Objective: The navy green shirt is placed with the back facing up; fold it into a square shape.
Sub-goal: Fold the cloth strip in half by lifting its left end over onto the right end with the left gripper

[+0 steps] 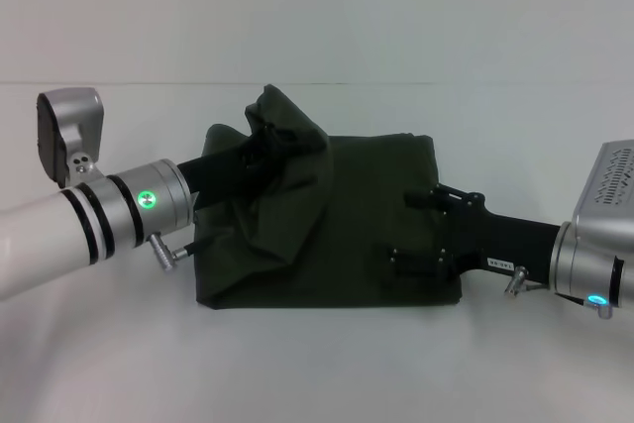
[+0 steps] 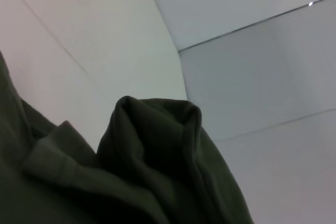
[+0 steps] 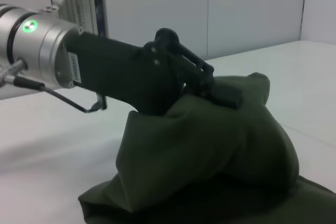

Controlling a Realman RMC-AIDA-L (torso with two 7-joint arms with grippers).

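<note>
Navy green shirt (image 1: 337, 230) partly folded at centre frame on the white table (image 1: 317, 364), left portion bunched and lifted into a peak. Left gripper (image 1: 265, 144) upper centre-left, fingers pinched on that raised fabric. Right gripper (image 1: 421, 230) low over the shirt's right edge; fingers open.

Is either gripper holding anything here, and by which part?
The left gripper has the navy green shirt pinched at a raised fold on its left side; the right gripper is holding nothing.

The navy green shirt (image 1: 337, 225) is lying partly folded into a rough rectangle on the white surface, its left edge being held bunched up in a raised peak.
</note>
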